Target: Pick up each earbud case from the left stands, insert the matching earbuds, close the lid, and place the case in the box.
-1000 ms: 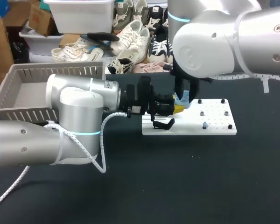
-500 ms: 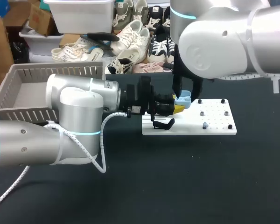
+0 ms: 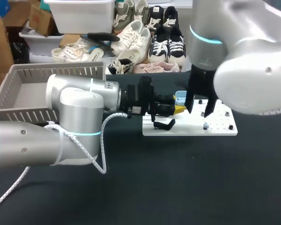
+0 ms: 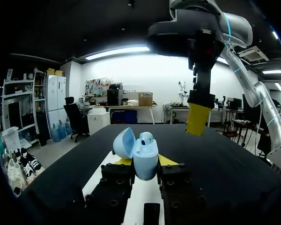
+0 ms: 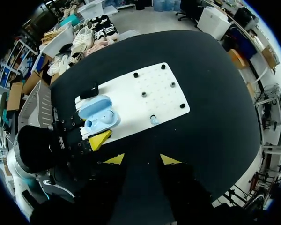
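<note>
A light blue earbud case (image 4: 144, 157) stands with its lid open between my left gripper's (image 4: 145, 161) yellow-tipped fingers, which are shut on its two sides. One earbud (image 4: 146, 137) sits in it. In the head view this case (image 3: 180, 98) hangs over the left end of the white board (image 3: 220, 131), in my left gripper (image 3: 177, 108). My right gripper (image 5: 142, 159) is high above the board, open, nothing between its tips. Below it lies a loose earbud (image 5: 153, 119) on the board. In the head view my right gripper (image 3: 199, 108) is just right of the case.
A grey slatted basket (image 3: 18, 112) stands at the table's left. A black stand (image 3: 165, 124) sits at the white board's (image 5: 145, 93) near left corner, and small black pegs dot the board. The second earbud (image 3: 205, 126) rests on a peg mid-board.
My right gripper has drawn back from the case, shifting right, and its fingers have spread wider. The left arm and the case have stayed put.
</note>
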